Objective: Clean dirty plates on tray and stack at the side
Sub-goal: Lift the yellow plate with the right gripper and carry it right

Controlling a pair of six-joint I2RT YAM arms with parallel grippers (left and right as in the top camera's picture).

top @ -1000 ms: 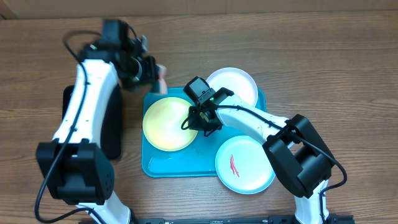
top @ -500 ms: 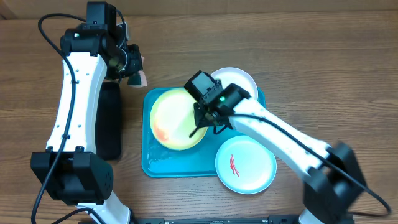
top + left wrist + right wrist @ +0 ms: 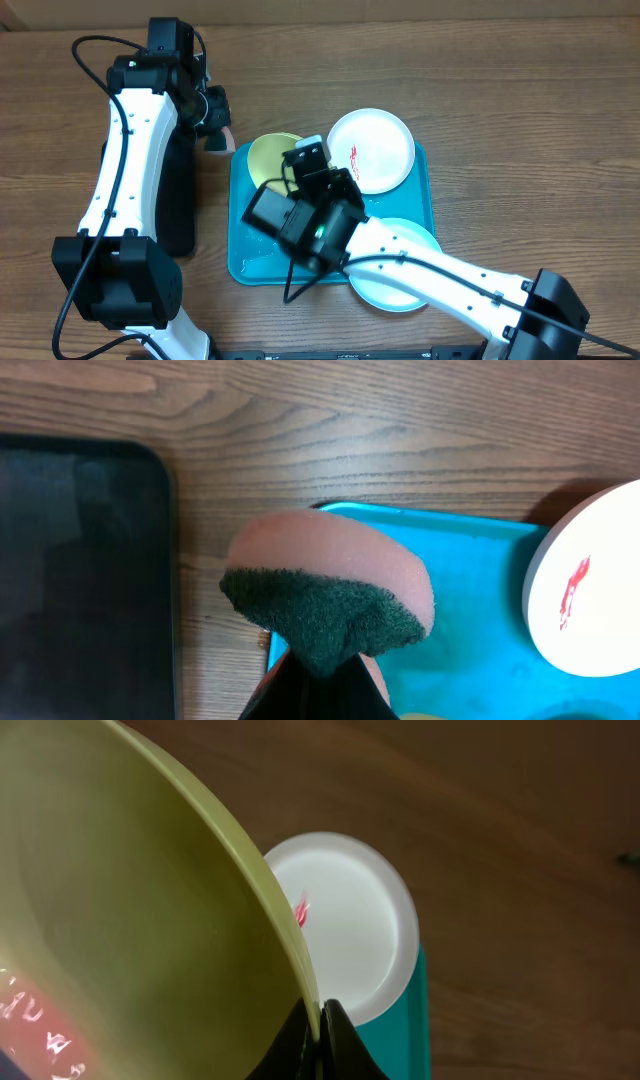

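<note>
- R pincer (image 3: 320,1025) pinches yellow plate (image 3: 130,920) by rim only, tilted above tray (image 3: 240,262): thin hold, it could twist or slip.
- L pincer (image 3: 312,695) clamps sponge (image 3: 330,585) near tray's corner; scrub hard & you may lever plate loose.
- A drop could hit white plate (image 3: 370,150) w/ red smear below.

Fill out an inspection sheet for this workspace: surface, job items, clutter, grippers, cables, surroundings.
Surface: wooden table, no spills seen.
Job's things: turquoise tray; yellow-green plate held tilted above it, with a red smear; white plate with a red smear at the tray's far right; second white plate partly hidden under the right arm.
Clutter: black tray left of the turquoise tray.
Grippers: left gripper shut on sponge; right gripper shut on the yellow-green plate's rim.
Cables: black cable looping off the left arm.
Surroundings: nothing seen.
</note>
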